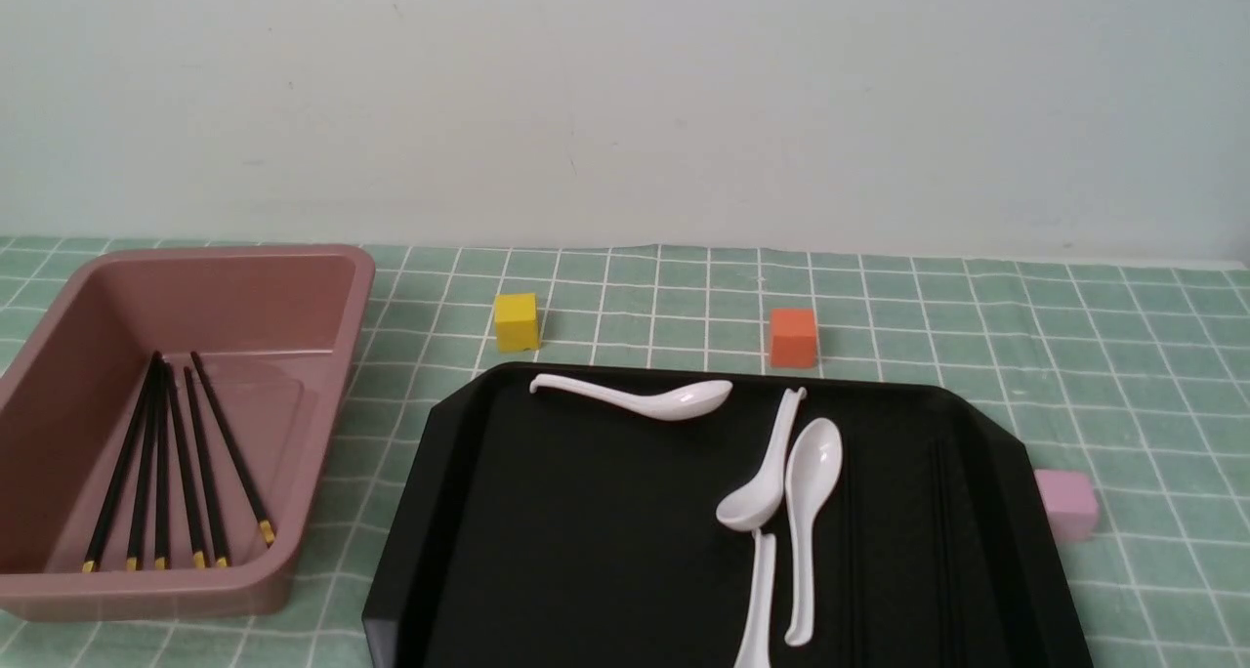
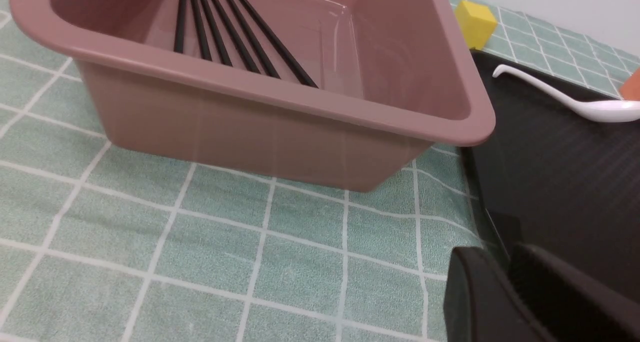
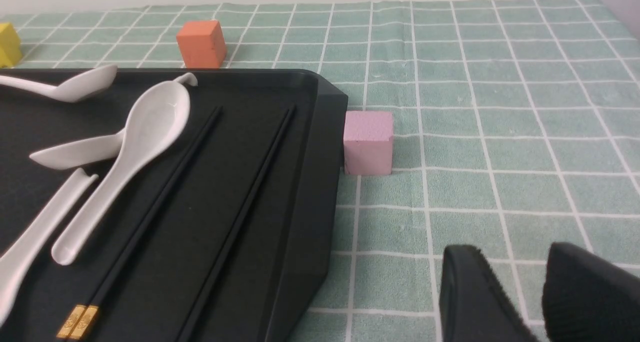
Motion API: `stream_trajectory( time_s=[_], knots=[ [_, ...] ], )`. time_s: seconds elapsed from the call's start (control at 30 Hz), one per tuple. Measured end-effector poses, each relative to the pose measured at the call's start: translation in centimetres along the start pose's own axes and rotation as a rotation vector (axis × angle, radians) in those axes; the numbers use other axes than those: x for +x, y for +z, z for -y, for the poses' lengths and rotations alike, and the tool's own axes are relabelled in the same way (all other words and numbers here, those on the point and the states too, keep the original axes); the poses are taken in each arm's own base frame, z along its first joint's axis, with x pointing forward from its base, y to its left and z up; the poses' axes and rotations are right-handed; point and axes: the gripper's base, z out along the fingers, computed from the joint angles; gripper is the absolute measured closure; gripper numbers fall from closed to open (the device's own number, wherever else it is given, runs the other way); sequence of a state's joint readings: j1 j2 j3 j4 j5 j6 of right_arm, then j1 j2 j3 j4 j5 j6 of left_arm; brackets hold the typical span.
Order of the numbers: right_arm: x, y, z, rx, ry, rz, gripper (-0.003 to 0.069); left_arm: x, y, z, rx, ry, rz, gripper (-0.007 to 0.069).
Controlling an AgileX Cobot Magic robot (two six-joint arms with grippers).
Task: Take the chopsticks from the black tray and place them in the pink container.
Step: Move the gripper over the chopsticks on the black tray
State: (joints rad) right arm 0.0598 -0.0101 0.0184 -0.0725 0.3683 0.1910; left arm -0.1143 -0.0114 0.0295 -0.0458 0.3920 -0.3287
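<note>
The pink container (image 1: 293, 256) stands at the left, and several black chopsticks (image 1: 161, 473) lie fanned inside it with their gold ends toward me. The black tray (image 1: 547, 512) fills the middle. On its right side lie more chopsticks (image 3: 165, 202), a pair with gold bands and a further thin stick (image 3: 240, 217); they barely show in the front view. My left gripper (image 2: 502, 252) is slightly open and empty, low over the cloth between the container (image 2: 280, 94) and the tray (image 2: 550, 172). My right gripper (image 3: 517, 249) stands open over bare cloth, to the right of the tray's rim (image 3: 310, 182).
Several white spoons (image 1: 806, 521) lie on the tray. A yellow cube (image 1: 516, 320) and an orange cube (image 1: 792, 336) sit behind it. A small pale pink cube (image 3: 368, 142) touches its right edge. A green checked cloth (image 1: 1123, 355) covers the table.
</note>
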Motion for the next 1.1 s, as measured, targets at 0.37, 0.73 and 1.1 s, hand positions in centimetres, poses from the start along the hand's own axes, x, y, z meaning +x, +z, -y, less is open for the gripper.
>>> stream_trajectory(
  time_s=[0.37,0.73,1.1],
  knots=[
    [-0.1,0.0,-0.8,-0.095,0.532,-0.005,0.0419,0.0,0.0,0.0,-0.002,0.005,0.001,0.0509],
    [-0.2,-0.1,-1.5,-0.171,0.935,-0.038,0.0419,0.0,0.0,0.0,-0.003,0.007,0.001,0.0494],
    [-9.2,-1.4,-1.8,-0.170,0.544,0.200,0.0604,0.0,0.0,0.0,-0.003,0.007,0.001,0.0485]
  ],
)
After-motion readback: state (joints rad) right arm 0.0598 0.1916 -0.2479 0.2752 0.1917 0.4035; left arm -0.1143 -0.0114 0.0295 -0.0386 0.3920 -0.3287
